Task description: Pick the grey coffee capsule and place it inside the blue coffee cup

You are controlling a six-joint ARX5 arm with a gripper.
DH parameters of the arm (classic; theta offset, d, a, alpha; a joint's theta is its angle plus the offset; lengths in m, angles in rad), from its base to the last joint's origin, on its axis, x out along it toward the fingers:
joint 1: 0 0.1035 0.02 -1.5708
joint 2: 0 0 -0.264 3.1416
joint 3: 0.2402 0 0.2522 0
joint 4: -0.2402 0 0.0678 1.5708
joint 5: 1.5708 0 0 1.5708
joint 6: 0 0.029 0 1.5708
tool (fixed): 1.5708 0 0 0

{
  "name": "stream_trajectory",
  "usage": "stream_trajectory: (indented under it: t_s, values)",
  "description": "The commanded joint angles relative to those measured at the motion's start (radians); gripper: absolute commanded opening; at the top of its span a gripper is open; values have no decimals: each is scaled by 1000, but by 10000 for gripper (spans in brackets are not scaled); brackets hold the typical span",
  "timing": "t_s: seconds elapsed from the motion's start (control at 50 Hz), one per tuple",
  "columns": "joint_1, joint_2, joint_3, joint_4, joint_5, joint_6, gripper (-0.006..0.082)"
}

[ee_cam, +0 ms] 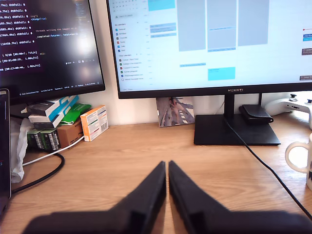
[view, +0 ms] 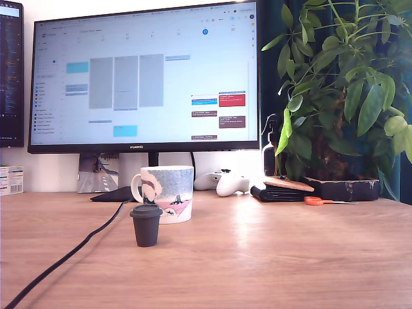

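The gripper is showing only in the wrist view, its two dark fingers lying pressed together at the tips, clenched on nothing, hovering over bare wooden desk. In the exterior view the arm is not appearing at all. The grey coffee capsule is standing upright on the desk, wide rim up, untouched. The blue coffee cup is sitting upright just behind it, at about 1 o'clock from the capsule in the exterior view, handle pointing to that view's left; whether the two are touching is unclear. In the wrist view only the cup's handle is peeking in at the frame edge, and the capsule is not showing. A black cable is running across the desk at the capsule's 9 o'clock. A monitor is standing behind the cup, a potted plant at its 3 o'clock.
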Motion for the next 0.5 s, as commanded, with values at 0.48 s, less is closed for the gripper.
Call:
stream_trajectory:
  t_s: [0.48]
  values:
    - [28,-10,14,-161,256,-275,-10]
